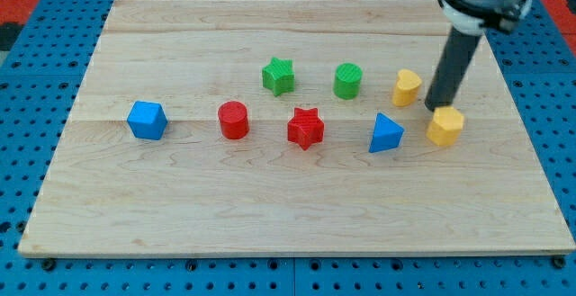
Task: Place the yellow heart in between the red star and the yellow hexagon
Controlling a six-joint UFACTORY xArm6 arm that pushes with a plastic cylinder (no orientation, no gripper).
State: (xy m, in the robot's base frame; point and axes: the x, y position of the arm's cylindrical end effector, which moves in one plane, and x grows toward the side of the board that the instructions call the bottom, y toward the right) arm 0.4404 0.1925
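Observation:
The yellow heart [407, 87] sits on the wooden board at the view's right, just left of my rod. The yellow hexagon [445, 126] lies below and right of the heart. The red star [305, 128] is near the board's middle. My tip [438, 107] rests at the hexagon's upper edge, right of the heart; I cannot tell whether it touches either. A blue triangle [386, 134] lies between the red star and the yellow hexagon.
A green star [279, 76] and a green cylinder [347, 80] stand above the red star. A red cylinder [233, 120] and a blue cube [147, 120] lie toward the view's left. The wooden board [288, 215] is bordered by blue pegboard.

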